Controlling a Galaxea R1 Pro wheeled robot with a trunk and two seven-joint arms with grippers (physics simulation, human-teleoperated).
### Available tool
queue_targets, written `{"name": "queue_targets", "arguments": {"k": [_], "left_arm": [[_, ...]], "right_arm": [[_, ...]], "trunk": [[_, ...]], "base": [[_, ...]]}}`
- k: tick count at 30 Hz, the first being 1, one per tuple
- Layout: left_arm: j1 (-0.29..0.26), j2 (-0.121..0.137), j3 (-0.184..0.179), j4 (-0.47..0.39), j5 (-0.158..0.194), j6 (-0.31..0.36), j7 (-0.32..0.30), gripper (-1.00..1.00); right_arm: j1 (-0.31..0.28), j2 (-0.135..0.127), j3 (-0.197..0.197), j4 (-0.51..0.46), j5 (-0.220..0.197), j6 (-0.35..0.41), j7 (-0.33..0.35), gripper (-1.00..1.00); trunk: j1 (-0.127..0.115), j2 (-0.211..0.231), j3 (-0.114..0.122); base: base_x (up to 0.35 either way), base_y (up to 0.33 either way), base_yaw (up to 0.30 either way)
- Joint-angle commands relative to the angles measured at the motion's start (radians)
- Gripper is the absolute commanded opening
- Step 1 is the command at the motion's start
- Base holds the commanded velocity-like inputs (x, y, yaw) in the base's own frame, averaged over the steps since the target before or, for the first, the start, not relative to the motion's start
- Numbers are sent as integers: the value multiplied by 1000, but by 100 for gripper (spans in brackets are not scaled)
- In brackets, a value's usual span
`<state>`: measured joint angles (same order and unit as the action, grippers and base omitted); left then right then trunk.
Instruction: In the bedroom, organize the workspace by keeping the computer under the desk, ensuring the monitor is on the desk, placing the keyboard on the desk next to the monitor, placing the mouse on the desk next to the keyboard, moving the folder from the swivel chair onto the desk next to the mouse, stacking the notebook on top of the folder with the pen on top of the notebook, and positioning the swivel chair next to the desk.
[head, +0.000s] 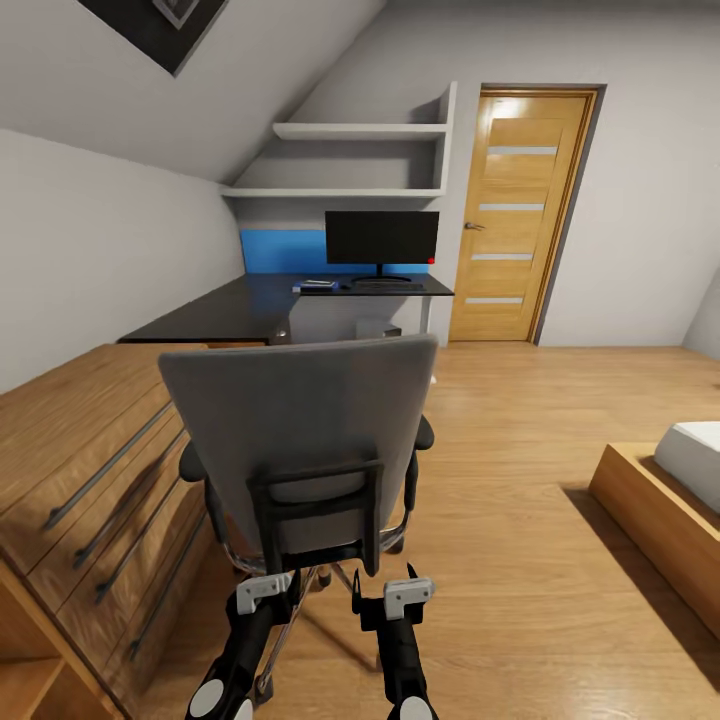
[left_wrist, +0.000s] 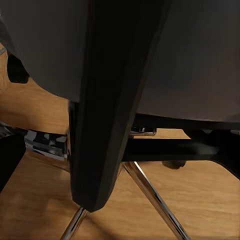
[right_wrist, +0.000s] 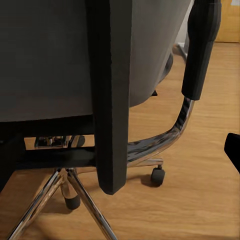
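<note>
The attic bedroom held the black worktop (head: 250, 305) far ahead. Both pincers, left pincer (head: 265, 590) and right pincer (head: 408, 592), grip state unreadable, hovered behind the swivel chair (head: 300, 420); pushing it deskward looked next.

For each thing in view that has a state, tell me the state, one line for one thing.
swivel chair: upright on the floor, back toward the robot, apart from the desk.
monitor: upright on the desk, screen dark.
keyboard: flat on the desk, before the monitor.
door: shut.
drawers: shut.
left hand: behind the chair back, grip cannot be told.
right hand: behind the chair back, grip cannot be told.
</note>
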<state>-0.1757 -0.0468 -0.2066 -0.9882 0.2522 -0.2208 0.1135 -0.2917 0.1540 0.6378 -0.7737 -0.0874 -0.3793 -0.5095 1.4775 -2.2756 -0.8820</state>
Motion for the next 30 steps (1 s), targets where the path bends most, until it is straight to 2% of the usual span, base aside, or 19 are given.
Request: {"name": "queue_targets", "arguments": {"k": [1,8,13,23,27,30], "left_arm": [[-1,1,-4,0,7,-5,6,100],[-1,8,-1,0,8,-46,9,100],[-1,26,5,0,10,-89,13,100],[-1,43,49,0,17,-108,45,100],[-1,45,60,1,31,-109,48,100],[-1,46,76,1,54,-109,49,100]], "right_arm": [[-1,-1,5,1,-9,-6,-4,100],[-1,-1,5,1,-9,-6,-4,100],[-1,-1,4,1,-9,-6,-4,100],[-1,-1,3,1,-11,-6,-4,100],[-1,-1,3,1,-12,-6,-4,100],[-1,-1,3,1,-12,-6,-4,100]], "trunk": [[0,0,-1],[0,0,-1],[0,0,-1],[0,0,-1],[0,0,-1],[0,0,-1]], "base": [[-3,1,0],[-1,0,0],[0,0,0],[0,0,0],[0,0,0],[0,0,0]]}}
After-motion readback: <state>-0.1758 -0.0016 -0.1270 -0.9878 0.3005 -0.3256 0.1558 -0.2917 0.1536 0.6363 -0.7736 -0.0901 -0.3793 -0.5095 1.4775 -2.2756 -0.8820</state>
